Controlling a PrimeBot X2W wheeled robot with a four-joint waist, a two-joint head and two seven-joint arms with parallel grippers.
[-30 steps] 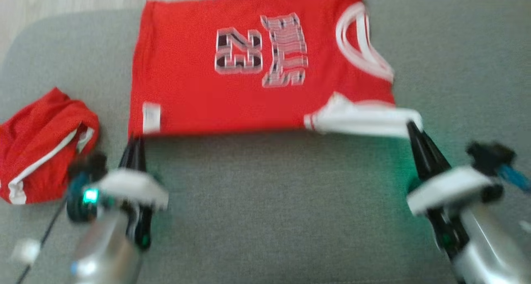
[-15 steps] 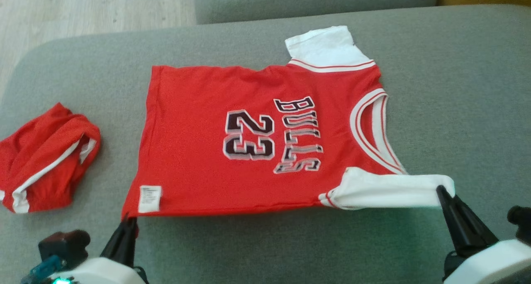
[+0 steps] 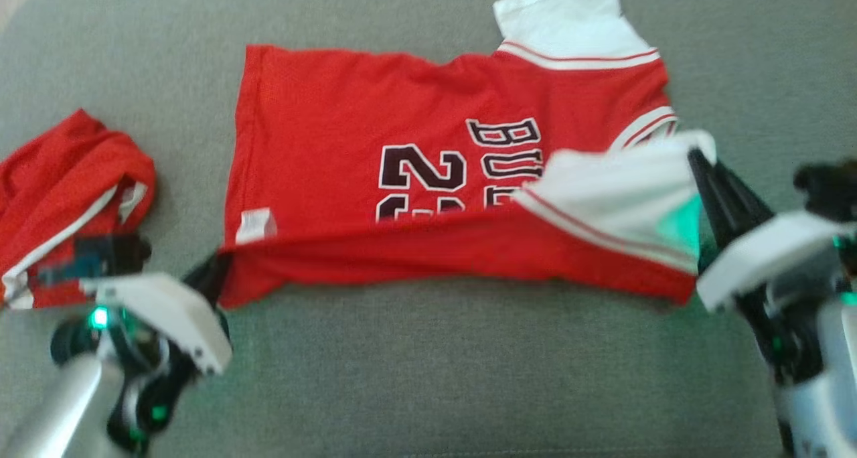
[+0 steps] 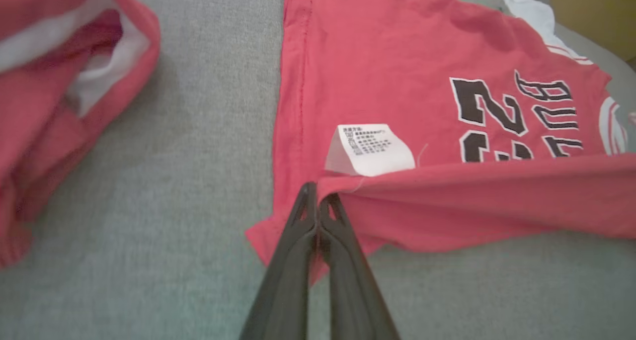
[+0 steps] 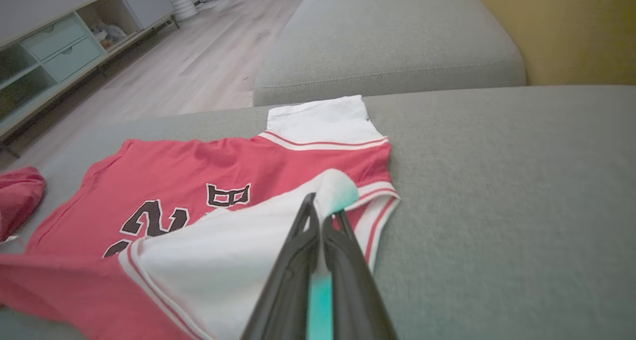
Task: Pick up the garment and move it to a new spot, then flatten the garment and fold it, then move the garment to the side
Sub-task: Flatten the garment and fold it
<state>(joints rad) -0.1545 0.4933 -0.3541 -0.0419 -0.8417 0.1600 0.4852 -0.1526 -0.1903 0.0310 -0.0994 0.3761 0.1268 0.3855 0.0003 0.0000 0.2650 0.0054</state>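
Red mesh cloth with white stripes, a crumpled bundle [image 3: 67, 190], lies out to the left of the left gripper [image 3: 219, 267], close beside its wrist housing and clear of its fingers. That gripper's two dark fingers are pressed tight together, pinching the near bottom corner of the red short-sleeved jersey [image 3: 335, 130] printed with a black "23". In the left wrist view the pinched hem is raised off the grey fabric sofa cushion [image 3: 428, 377] and turned back, so a red fold runs away to the right of the fingertips, while a small flap of hem hangs below them. A white care label [image 4: 370, 148] with printed text sits just beyond the fingertips, slightly to their right, curling up off the cloth. Farther ahead of this gripper the rest of the jersey lies flat on the cushion, its numerals partly covered by the lifted edge.

Between the two grippers the jersey's near edge spans as one raised fold.

The right gripper [image 3: 699, 157] has its fingers closed on the end of the near white sleeve [image 3: 616, 190], holding it above the jersey's chest; the sleeve fans out leftward from the fingertips. Beyond those tips the far white sleeve [image 3: 569, 23] lies flat on the cushion. Its wrist view also takes in a second grey cushion [image 5: 387, 42], a pale wooden floor [image 5: 198, 66] and a low cabinet [image 5: 59, 46] far to the left.
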